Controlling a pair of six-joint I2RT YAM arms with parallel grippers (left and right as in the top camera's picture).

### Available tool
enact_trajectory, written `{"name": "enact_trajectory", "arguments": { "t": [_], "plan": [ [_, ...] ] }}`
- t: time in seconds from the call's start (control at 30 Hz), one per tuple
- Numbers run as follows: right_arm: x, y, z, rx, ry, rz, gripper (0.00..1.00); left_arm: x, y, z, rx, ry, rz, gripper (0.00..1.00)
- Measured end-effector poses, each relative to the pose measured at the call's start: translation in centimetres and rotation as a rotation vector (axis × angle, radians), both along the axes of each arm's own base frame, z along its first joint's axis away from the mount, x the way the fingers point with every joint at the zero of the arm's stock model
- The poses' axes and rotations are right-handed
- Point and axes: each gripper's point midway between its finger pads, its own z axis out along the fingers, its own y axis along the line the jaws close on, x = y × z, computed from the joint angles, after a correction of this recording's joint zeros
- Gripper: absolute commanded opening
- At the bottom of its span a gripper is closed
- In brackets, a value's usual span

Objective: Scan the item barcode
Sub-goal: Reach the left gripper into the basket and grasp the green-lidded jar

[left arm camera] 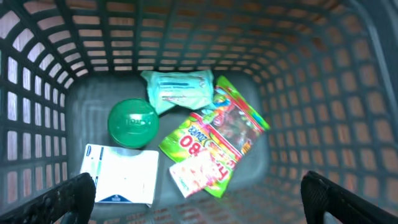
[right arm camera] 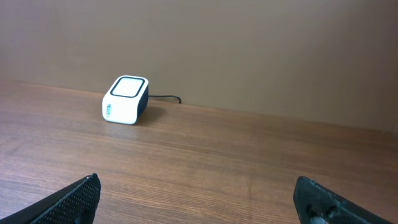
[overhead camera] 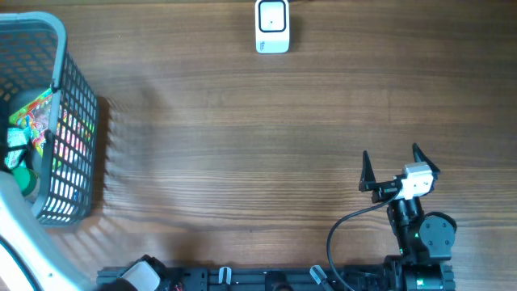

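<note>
Both jaws wide, empty | snack packet in basket beneath left jaws

We saw a wooden counter carrying a grey mesh basket at its left and a white scanner at the far edge.

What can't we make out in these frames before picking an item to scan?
- Barcodes: in the left wrist view none is readable on the candy bag, white box, pale pack or green tub; the print is blurred and small.
- Basket: overhead, cut off by the left edge; its wall hides most of the contents.
- Cable behind the scanner: right wrist view, far end out of sight.
</note>
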Motion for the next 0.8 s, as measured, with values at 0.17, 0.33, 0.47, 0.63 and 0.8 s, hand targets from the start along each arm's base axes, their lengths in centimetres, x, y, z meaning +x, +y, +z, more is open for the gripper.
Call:
{"name": "enact_trajectory", "arguments": {
  "t": [0.17, 0.33, 0.47, 0.63, 0.8],
  "plan": [
    [0.0, 0.0, 0.0, 0.000, 0.000, 0.000, 0.99, 0.5, 1.6, -0.9, -0.003, 0.011, 0.008, 0.98],
    [0.0, 0.0, 0.0, 0.000, 0.000, 0.000, 1.00, 1.5, 3.5, -2.5, 0.047, 0.120, -0.063, 1.00],
    [0.0, 0.0, 0.0, 0.000, 0.000, 0.000, 1.00, 2.2, 4.7, -5.4, 0.043, 0.253, -0.142, 1.00],
    [0.0, 0.0, 0.0, 0.000, 0.000, 0.000, 1.00, 2.1, 5.0, -7.9, 0.004, 0.348, -0.179, 1.00],
    [0.0, 0.0, 0.0, 0.000, 0.000, 0.000, 1.00, 1.4, 5.9, -8.9, -0.018, 0.371, -0.159, 1.00]
  ]
}}
